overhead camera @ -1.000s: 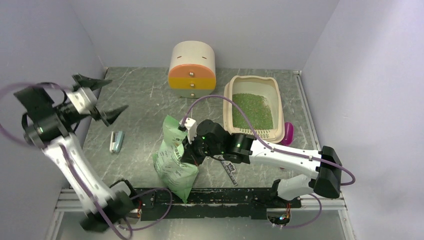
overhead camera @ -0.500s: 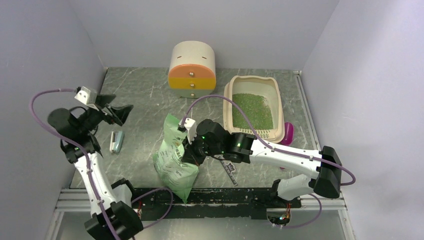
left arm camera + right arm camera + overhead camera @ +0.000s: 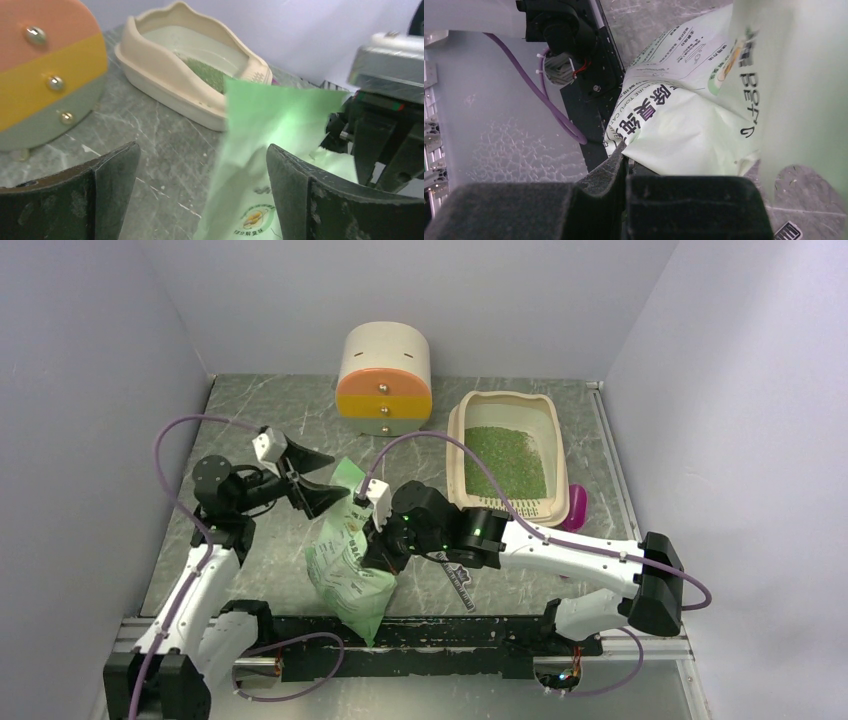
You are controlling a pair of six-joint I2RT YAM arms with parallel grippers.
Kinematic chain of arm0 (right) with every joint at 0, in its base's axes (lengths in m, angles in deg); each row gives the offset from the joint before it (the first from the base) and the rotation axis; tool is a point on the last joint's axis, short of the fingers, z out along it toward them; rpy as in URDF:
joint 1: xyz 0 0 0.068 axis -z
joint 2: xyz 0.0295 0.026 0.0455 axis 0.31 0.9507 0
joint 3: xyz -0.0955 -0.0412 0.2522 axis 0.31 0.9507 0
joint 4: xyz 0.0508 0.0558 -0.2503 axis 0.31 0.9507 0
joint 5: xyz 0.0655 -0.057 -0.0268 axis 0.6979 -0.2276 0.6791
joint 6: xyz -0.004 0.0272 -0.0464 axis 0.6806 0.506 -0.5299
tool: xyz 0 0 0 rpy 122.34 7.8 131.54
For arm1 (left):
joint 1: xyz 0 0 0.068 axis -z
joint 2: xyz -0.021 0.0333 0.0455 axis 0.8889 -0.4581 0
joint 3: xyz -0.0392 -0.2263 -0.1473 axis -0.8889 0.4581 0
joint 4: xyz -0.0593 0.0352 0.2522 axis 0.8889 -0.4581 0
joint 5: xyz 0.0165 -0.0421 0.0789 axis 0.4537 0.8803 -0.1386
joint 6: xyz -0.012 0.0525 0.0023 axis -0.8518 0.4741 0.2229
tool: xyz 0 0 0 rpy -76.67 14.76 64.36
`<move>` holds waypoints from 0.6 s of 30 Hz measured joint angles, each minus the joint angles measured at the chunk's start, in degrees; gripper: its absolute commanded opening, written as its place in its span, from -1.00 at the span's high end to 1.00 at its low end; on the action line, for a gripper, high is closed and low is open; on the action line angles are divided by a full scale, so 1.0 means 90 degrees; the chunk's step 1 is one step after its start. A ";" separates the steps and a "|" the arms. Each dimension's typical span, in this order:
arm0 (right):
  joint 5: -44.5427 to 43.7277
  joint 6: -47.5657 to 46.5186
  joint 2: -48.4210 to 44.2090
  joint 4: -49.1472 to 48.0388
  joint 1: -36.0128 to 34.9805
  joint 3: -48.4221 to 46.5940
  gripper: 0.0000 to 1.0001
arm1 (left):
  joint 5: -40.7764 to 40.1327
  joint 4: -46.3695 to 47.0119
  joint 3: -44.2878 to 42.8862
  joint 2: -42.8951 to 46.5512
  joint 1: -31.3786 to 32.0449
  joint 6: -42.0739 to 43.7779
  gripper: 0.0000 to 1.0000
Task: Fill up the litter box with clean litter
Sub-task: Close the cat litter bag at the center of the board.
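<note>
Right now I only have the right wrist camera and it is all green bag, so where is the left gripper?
Observer: The left gripper is open, its fingers either side of the top corner of the bag.
Operator: And what have we poured so far?
Observer: Green litter covers most of the litter box floor; the far end is bare.
Operator: Anything beside it?
Observer: A magenta scoop lies at its near right corner.
</note>
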 measured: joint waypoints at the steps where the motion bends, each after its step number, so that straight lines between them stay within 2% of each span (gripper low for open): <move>1: -0.0015 -0.0012 -0.0002 0.0000 -0.0019 0.0000 1.00 | -0.0024 -0.0158 0.0000 -0.0087 0.0129 0.0158 -0.99; 7: -0.0085 -0.0100 0.0000 0.0029 -0.0073 -0.0034 1.00 | 0.0075 -0.0782 -0.0015 -0.0806 0.0372 0.0838 -0.99; 13: -0.0250 -0.0267 0.0010 0.0226 -0.0097 -0.0131 1.00 | 0.0236 -0.2421 -0.0578 -0.1297 0.0780 0.2110 -0.96; 15: -0.0274 -0.0291 0.0010 0.0270 -0.0102 -0.0155 1.00 | 0.0328 -0.3109 -0.0816 -0.1341 0.0952 0.2647 -0.71; 18: -0.0304 -0.0313 0.0010 0.0364 -0.0121 -0.0214 1.00 | 0.0571 -0.4141 -0.1088 -0.1450 0.1146 0.3478 -0.12</move>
